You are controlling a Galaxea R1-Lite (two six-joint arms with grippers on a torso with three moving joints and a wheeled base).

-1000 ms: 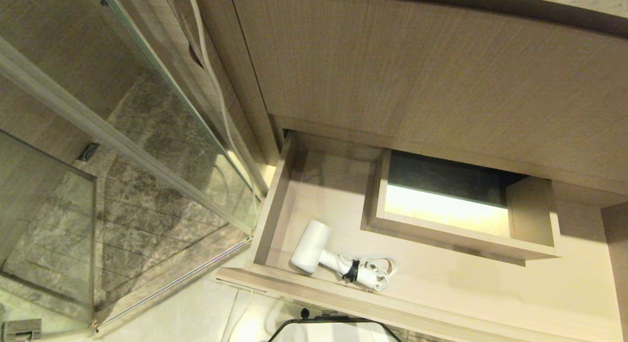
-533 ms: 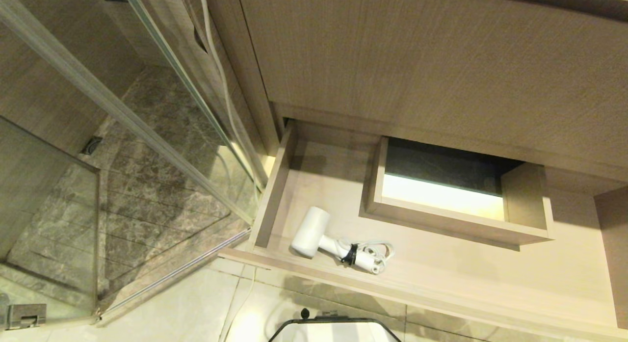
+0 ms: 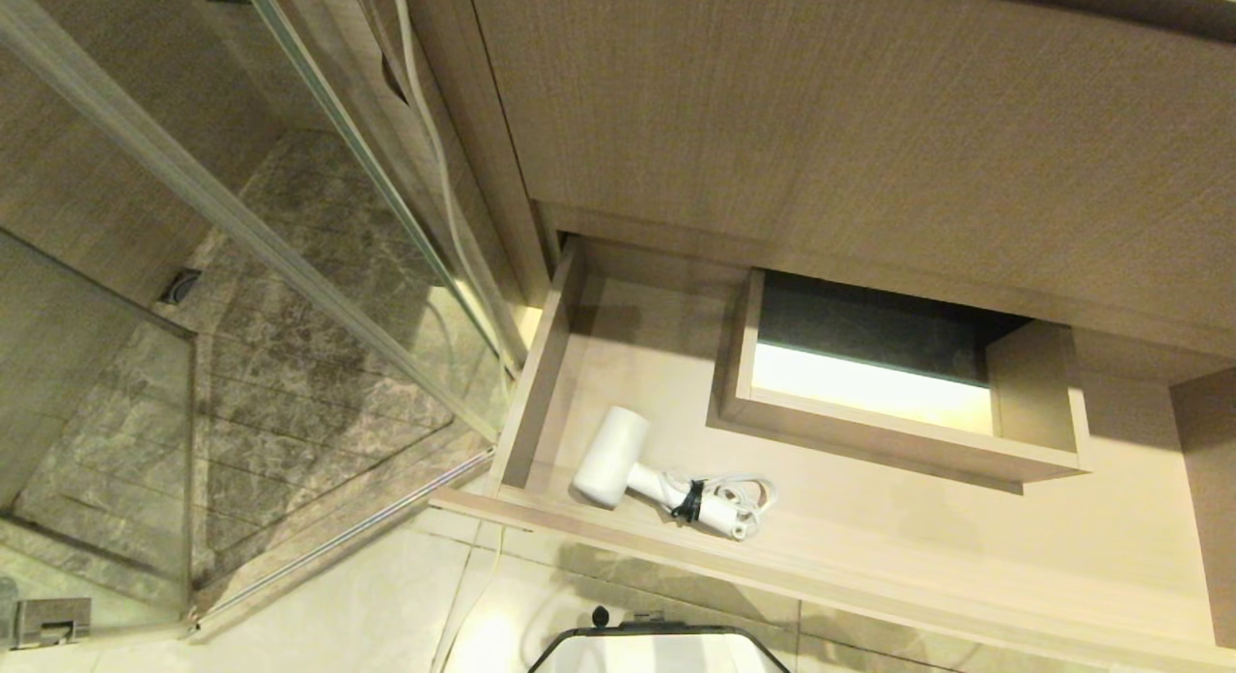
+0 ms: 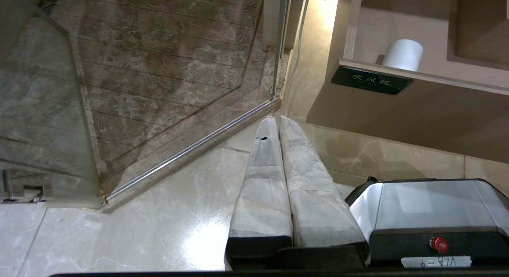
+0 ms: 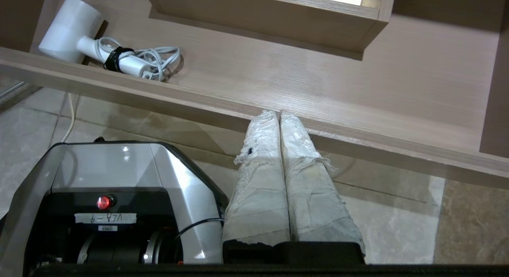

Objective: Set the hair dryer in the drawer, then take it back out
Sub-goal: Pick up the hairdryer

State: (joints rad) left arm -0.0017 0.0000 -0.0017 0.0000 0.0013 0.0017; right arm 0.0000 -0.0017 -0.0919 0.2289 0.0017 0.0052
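Bathroom floor of pale marble tile (image 3: 367, 605) lay beside a glass shower screen (image 3: 241, 296). The wide beige wood-grain drawer (image 3: 676, 557) stood pulled open, and the white plastic hair dryer (image 3: 618, 465) with coiled cord lay inside near its front left corner. Left gripper (image 4: 278, 119) and right gripper (image 5: 279, 113) hung parked with fingers pressed together, holding nothing.

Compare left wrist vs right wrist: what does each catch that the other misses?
Left wrist only: the shut left gripper, the drawer's dark label plate, the glass shower door and the marble shower floor.
Right wrist only: the shut right gripper, the hair dryer's handle and coiled cord, and the raised box inside the drawer.
Both: the open drawer, the hair dryer lying in it, and the robot base.
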